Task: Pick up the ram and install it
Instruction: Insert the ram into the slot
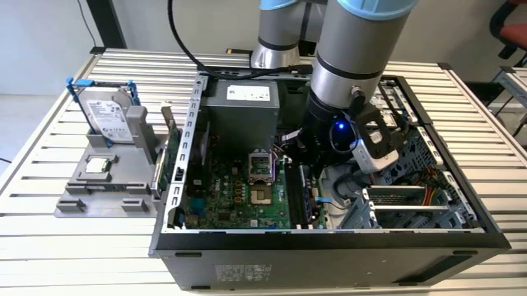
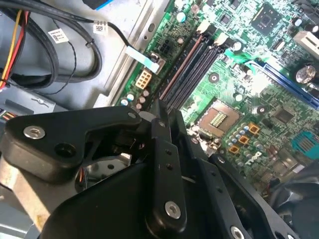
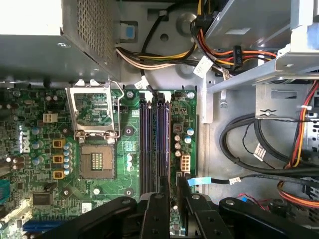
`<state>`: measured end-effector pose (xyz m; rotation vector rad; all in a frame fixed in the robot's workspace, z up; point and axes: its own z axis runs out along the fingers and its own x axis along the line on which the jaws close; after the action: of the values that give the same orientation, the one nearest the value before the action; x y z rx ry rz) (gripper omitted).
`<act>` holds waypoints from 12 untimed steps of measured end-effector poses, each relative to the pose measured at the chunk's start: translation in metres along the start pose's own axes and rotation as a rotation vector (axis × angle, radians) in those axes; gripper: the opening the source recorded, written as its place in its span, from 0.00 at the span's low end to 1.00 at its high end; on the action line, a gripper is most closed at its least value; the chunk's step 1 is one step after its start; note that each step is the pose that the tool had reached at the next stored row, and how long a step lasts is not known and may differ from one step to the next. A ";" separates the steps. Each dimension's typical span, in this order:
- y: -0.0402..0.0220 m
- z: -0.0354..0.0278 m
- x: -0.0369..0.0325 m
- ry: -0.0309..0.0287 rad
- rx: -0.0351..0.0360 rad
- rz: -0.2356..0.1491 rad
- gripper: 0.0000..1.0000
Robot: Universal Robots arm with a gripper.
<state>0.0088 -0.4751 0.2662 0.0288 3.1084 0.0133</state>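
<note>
The ram (image 1: 170,151) is a thin dark green stick. It stands on edge in a memory slot on the motherboard. My gripper (image 1: 313,168) is right at it, low inside the open computer case (image 1: 329,243). In both wrist views its black fingers (image 3: 158,211) are spread apart, with nothing visible between them. The gripper tip (image 2: 160,107) hovers at the middle of the long dark memory slots (image 3: 163,139), beside a white connector (image 2: 143,78). I cannot tell whether it touches the slots.
The motherboard (image 1: 239,197) has an open, empty processor socket (image 3: 94,159). A grey power supply (image 1: 243,114) sits at the back. Cable bundles (image 3: 259,144) and a drive cage (image 1: 403,206) crowd the case. On the fixture stand a hard drive with blue rails (image 1: 107,114) and a small silver chip (image 1: 98,165).
</note>
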 end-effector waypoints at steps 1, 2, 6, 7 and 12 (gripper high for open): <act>0.0000 0.0000 0.0000 0.0000 -0.0003 0.000 1.00; 0.0000 0.0000 0.0000 0.0000 -0.0007 0.000 1.00; 0.0000 -0.0001 0.0001 0.0000 -0.0015 0.000 0.00; -0.0001 0.0000 0.0001 -0.0001 -0.0018 0.000 0.00; -0.0002 -0.0001 0.0001 -0.0003 -0.0070 -0.001 0.00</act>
<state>0.0087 -0.4753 0.2663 0.0274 3.1079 0.0241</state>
